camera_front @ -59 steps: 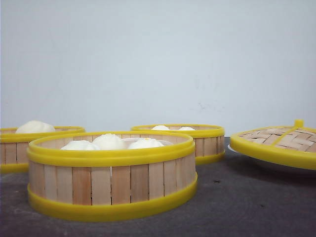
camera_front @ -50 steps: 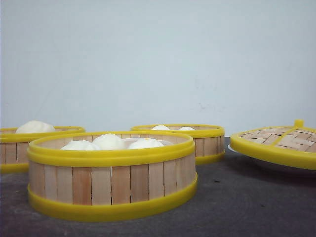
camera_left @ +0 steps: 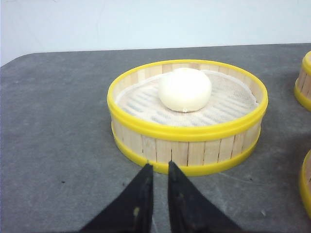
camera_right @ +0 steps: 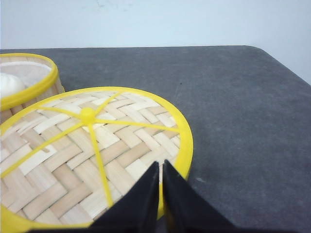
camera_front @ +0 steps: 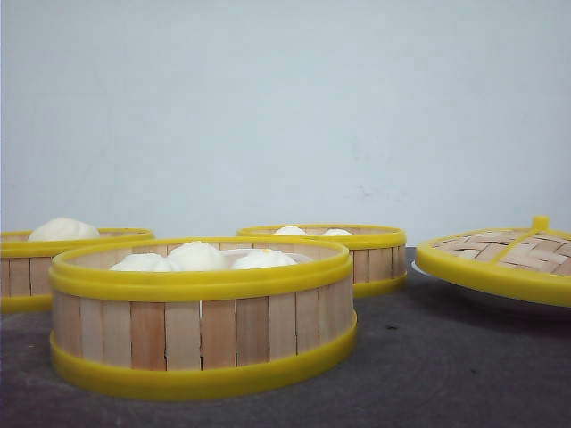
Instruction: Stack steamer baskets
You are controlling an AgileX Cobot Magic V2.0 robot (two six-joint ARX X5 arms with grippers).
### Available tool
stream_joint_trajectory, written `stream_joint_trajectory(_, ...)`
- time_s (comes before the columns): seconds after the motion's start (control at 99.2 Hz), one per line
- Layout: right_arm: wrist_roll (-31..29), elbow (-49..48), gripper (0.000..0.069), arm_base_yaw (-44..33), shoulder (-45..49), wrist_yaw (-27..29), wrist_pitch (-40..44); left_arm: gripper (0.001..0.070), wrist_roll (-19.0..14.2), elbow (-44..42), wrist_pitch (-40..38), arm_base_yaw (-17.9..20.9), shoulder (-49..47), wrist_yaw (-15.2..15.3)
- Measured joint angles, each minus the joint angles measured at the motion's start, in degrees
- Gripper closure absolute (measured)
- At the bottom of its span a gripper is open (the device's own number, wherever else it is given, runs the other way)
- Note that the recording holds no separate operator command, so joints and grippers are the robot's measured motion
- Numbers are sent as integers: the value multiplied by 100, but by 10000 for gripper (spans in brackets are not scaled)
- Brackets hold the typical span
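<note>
Three steamer baskets stood apart on the dark worktop [camera_front: 446,374], none stacked.

The left basket [camera_front: 53,254] was cut off by the frame edge and held one bun [camera_left: 185,89]; my left hand [camera_left: 160,170] hung just short of it, nearly shut, holding nothing. The front basket [camera_front: 203,316] held three buns [camera_front: 198,257]; the basket behind it [camera_front: 343,254] showed two white tops. My right hand [camera_right: 161,167], nearly shut and empty, hovered over the woven lid [camera_front: 500,254], which hid most of the plate [camera_front: 473,294].

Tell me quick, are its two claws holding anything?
Left gripper: shut, empty, near a steamer basket.
Right gripper: shut, empty, over the woven lid.
</note>
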State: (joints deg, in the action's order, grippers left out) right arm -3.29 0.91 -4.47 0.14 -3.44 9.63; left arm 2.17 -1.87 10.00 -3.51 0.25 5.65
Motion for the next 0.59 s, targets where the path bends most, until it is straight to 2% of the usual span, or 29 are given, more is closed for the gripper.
stream_joint_trajectory(0.111,-4,0,683,0,0,0,0,680,-107,0,-101,0,0,0)
stream_joint_trajectory(0.292,-387,0,683,0,0,-291,-9,680,-780,0,-125,0,0,0)
stream_joint_trajectory(0.595,-833,0,683,0,0,-304,-122,680,-1110,0,-210,0,0,2)
